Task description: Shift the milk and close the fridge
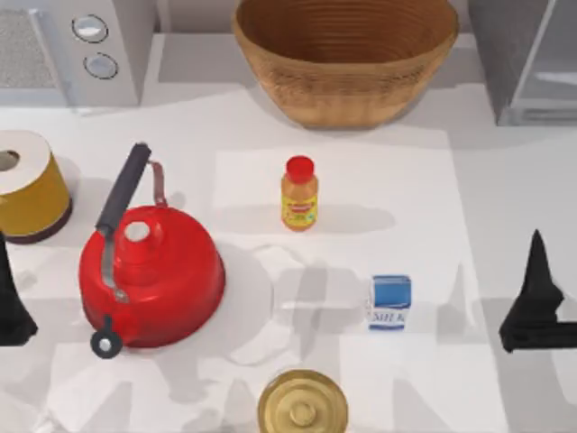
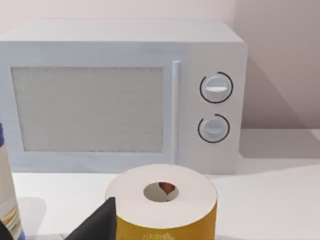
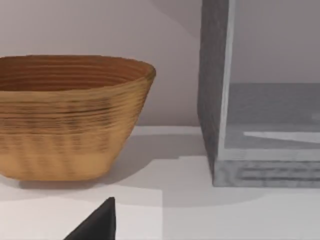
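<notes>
The milk (image 1: 389,302), a small carton with a blue top and white printed front, stands upright on the table right of centre. The fridge (image 1: 527,59) is the tall grey cabinet at the back right corner. In the right wrist view the fridge (image 3: 265,125) shows a grey side wall and a shadowed inside behind a pale edge. My right gripper (image 1: 536,302) hovers low at the right edge, well right of the milk and apart from it. My left gripper (image 1: 11,302) is parked at the far left edge.
An orange juice bottle (image 1: 299,193) stands mid-table. A red kettle (image 1: 151,271) sits left of centre, and a yellow roll (image 1: 27,185) lies behind the left gripper. At the back are a woven basket (image 1: 347,54) and a microwave (image 1: 72,45). A brass lid (image 1: 303,403) is at the front.
</notes>
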`<action>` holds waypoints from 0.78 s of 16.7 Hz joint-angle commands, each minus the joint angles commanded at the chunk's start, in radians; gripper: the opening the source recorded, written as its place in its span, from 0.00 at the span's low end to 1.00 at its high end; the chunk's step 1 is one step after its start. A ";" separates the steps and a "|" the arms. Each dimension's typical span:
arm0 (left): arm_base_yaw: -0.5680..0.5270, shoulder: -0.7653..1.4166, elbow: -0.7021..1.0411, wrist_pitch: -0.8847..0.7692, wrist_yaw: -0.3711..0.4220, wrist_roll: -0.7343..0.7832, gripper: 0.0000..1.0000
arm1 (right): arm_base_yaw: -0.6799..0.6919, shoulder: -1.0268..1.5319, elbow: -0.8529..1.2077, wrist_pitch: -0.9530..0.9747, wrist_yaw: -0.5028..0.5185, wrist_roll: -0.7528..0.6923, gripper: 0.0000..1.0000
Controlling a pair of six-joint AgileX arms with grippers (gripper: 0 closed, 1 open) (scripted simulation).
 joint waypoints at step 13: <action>0.000 0.000 0.000 0.000 0.000 0.000 1.00 | 0.103 0.473 0.264 -0.333 0.017 0.401 1.00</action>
